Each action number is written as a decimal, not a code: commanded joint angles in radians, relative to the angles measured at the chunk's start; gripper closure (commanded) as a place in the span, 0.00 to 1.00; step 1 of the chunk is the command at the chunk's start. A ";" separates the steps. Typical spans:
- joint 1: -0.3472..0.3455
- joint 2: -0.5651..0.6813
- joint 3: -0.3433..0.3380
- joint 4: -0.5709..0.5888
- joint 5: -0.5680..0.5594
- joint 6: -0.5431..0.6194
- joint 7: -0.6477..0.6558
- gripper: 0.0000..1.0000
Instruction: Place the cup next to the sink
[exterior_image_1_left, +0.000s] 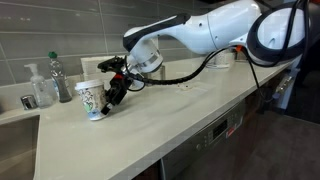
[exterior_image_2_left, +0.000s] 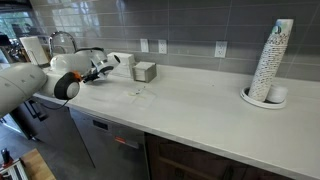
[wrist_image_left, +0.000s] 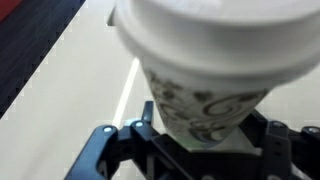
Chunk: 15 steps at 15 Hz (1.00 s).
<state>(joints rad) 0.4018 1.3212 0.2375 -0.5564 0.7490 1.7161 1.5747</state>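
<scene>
White paper cup (wrist_image_left: 205, 95) (patterned, lidded), fingers (wrist_image_left: 140, 140) opening around its lower body, beige counter (exterior_image_1_left: 160, 120) beneath

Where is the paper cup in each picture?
In an exterior view: cup, left of centre, against the pale counter.
In an exterior view: cup, not in sight.
Wrist view: cup fills the middle, close up.
Shared landmark: the pale counter.

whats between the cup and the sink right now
Between the cup and the sink only bare countertop shows in an exterior view; two bottles stand further back by the wall.
</scene>
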 joint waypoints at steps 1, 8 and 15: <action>-0.005 0.028 0.011 0.052 -0.062 -0.046 0.056 0.00; -0.011 -0.011 -0.016 0.077 -0.181 -0.205 0.256 0.00; -0.015 -0.110 -0.067 0.052 -0.391 -0.272 0.472 0.00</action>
<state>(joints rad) 0.3851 1.2812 0.2034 -0.4498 0.4460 1.4531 1.9797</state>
